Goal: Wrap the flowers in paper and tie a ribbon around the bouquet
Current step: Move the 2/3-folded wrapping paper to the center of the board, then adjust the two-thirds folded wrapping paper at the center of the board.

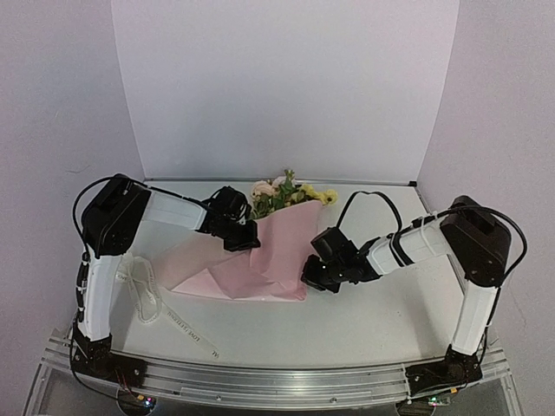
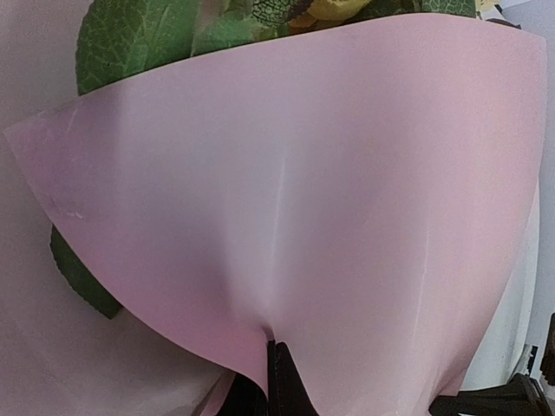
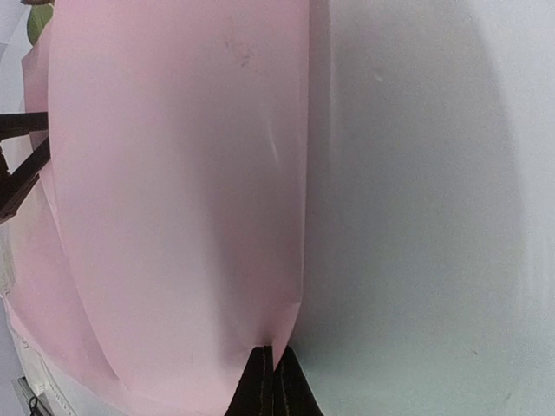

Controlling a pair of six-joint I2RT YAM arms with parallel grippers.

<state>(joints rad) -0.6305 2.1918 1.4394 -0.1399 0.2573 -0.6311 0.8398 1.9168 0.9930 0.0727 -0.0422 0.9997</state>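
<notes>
The pink paper point(image 1: 260, 260) lies across the table's middle, and one fold of it is lifted over the flowers point(image 1: 286, 195). Their pink and yellow blooms and green leaves stick out at the far end. My left gripper point(image 1: 243, 236) is shut on the paper's upper left edge. In the left wrist view the paper point(image 2: 329, 173) rises from the pinched jaws of the left gripper point(image 2: 273, 347), with green leaves point(image 2: 130, 43) behind it. My right gripper point(image 1: 314, 276) is shut on the paper's near right corner. In the right wrist view that gripper point(image 3: 274, 351) pinches the paper point(image 3: 173, 173). The ribbon point(image 1: 149, 290) lies loose at the left front.
A white backdrop point(image 1: 286, 87) stands behind the table. The ribbon's lettered tail point(image 1: 192, 334) runs toward the front edge, near the metal rail point(image 1: 277, 381). In the right wrist view, bare white tabletop point(image 3: 434, 217) lies to the right of the paper.
</notes>
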